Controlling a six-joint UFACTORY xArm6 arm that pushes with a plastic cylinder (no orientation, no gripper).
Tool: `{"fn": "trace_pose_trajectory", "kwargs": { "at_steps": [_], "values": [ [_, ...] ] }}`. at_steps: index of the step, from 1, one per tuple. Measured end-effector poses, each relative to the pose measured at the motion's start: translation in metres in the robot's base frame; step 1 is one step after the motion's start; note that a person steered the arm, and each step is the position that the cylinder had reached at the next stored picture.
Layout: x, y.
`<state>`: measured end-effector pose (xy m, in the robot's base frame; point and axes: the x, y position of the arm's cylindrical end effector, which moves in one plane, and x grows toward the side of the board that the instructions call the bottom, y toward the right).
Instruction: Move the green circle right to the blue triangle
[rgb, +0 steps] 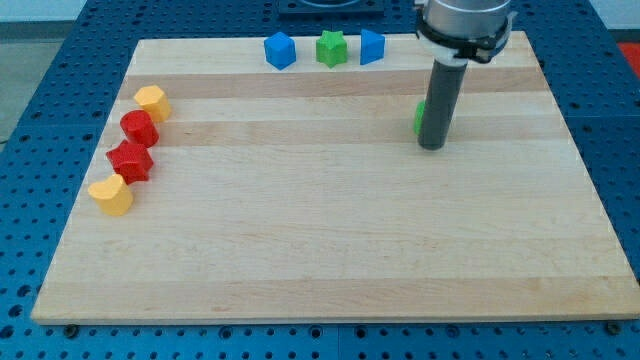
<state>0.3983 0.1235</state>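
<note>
While my tip (432, 147) sits on the board, here is the layout, all placed from the tip.

Tip state: no pincer on this rig, just a straight dark rod, so nothing opens, closes or grips. It can only push.
Green circle (419, 117): touching or just beside the rod, on its view-left side and slightly toward the view's top. Only a thin green sliver shows; the rod hides the rest, so the shape is taken from the task, not confirmed.
Why the tip is there: judgement only. The rod stands to the view's right of the green sliver, which suits a push toward the view's left and top, where the blues are.
Blue triangle: cannot tell which. Two blue blocks sit at the top edge; the nearer blue block (372, 46) is up and left of the tip, the farther blue block (280, 50) well left of that. Neither shape reads clearly.
Green star (331, 48): between the two blues, up and left of the tip. Likely obstacle if the target is the farther blue.
Path: bare wooden board (330, 230) between the circle and the top row.
Far cluster: well apart to the tip's view-left, in a rough column: yellow block (150, 101), red block (139, 128), second red block (130, 161), second yellow block (111, 196). Not in the way.
Risk: judgement. An off-centre push on a round block could let it slip round the rod.
</note>
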Motion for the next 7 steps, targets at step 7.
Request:
{"fn": "trace_pose_trajectory", "kwargs": {
  "at_steps": [7],
  "values": [
    [-0.125, 0.0]
  ]
}}
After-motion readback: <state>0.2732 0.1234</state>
